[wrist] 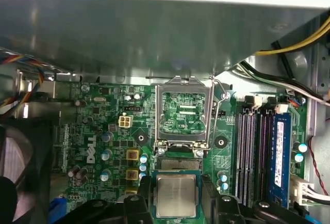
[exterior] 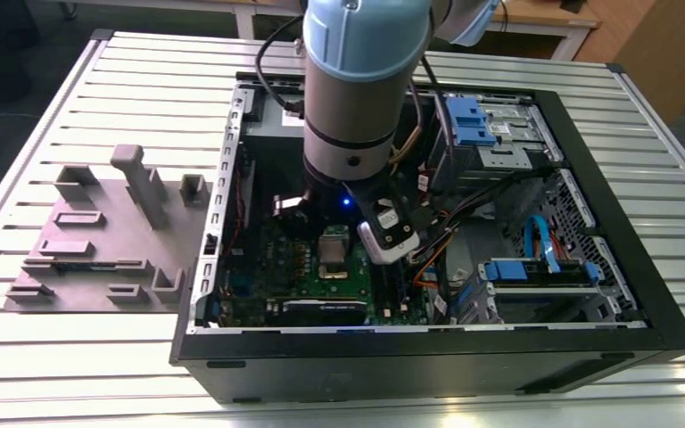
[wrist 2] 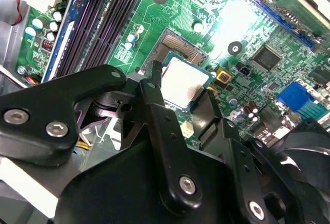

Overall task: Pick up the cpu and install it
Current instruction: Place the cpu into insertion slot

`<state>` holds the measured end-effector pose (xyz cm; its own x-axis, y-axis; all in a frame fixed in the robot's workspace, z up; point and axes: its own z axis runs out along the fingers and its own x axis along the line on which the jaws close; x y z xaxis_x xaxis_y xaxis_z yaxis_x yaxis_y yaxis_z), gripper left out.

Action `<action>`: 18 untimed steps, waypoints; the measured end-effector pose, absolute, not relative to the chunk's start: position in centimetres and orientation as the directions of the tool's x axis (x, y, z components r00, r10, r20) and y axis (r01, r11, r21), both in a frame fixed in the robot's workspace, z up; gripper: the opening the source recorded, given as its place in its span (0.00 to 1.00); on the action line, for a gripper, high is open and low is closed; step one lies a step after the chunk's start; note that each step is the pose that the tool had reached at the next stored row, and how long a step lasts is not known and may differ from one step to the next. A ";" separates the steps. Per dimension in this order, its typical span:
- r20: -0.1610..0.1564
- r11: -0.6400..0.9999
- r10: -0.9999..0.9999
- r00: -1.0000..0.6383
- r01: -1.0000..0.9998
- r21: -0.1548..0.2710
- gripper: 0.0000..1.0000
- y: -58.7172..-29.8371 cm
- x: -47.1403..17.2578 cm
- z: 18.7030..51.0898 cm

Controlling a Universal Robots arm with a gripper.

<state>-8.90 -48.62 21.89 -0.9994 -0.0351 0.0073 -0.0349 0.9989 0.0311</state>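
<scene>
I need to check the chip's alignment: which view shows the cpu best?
The first wrist view: the cpu faces the camera squarely, its metal top plain between two black fingers. The second wrist view shows it at a slant, one edge behind a finger. In the exterior view the arm stands over that spot.
</scene>
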 end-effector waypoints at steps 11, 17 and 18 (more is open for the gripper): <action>-0.018 0.999 -0.034 -0.999 -0.035 0.030 0.47 -48.6 -8.9 21.1; -0.019 0.999 -0.012 -1.000 -0.012 0.030 0.47 -48.6 -8.9 20.7; -0.020 1.000 -0.006 -1.000 -0.006 0.030 0.47 -48.6 -8.9 20.6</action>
<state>-8.90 -48.63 20.61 -0.9998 -0.0057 -0.0196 -0.0062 0.9995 0.0297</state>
